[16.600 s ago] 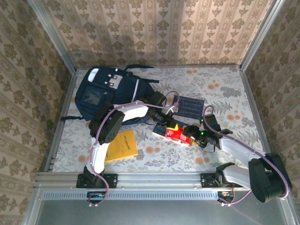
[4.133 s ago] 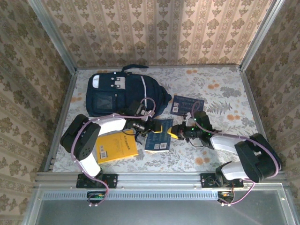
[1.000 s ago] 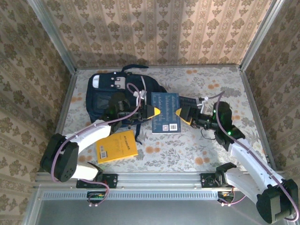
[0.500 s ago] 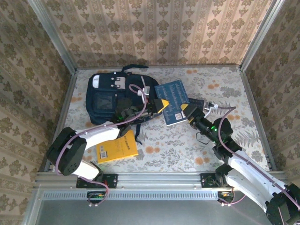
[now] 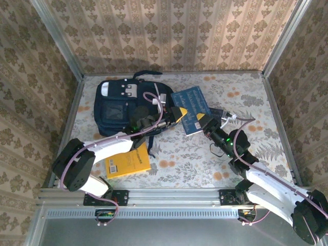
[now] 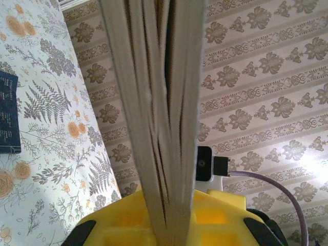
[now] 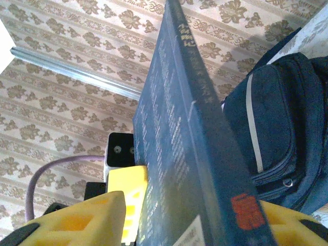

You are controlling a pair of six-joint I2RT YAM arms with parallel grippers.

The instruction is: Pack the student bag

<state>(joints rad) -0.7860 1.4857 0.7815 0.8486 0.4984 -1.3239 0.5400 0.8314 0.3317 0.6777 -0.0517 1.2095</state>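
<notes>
A yellow book (image 5: pixel 125 163) and a dark booklet (image 6: pixel 7 113) lie flat on the floral table (image 5: pixel 246 97).

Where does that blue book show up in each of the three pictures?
Top external: blue book at centre, just right of the student bag.
Left wrist: its page edges run down the middle.
Right wrist: its dark cover slants up the middle.
Shared landmark: the patterned wallpaper.

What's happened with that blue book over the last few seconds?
The blue book rose from the near part of the table and moved back toward the student bag; it is now tilted in the air. The left gripper clamps one edge, and the right gripper brackets the other. The bag and the yellow book stayed put.
</notes>
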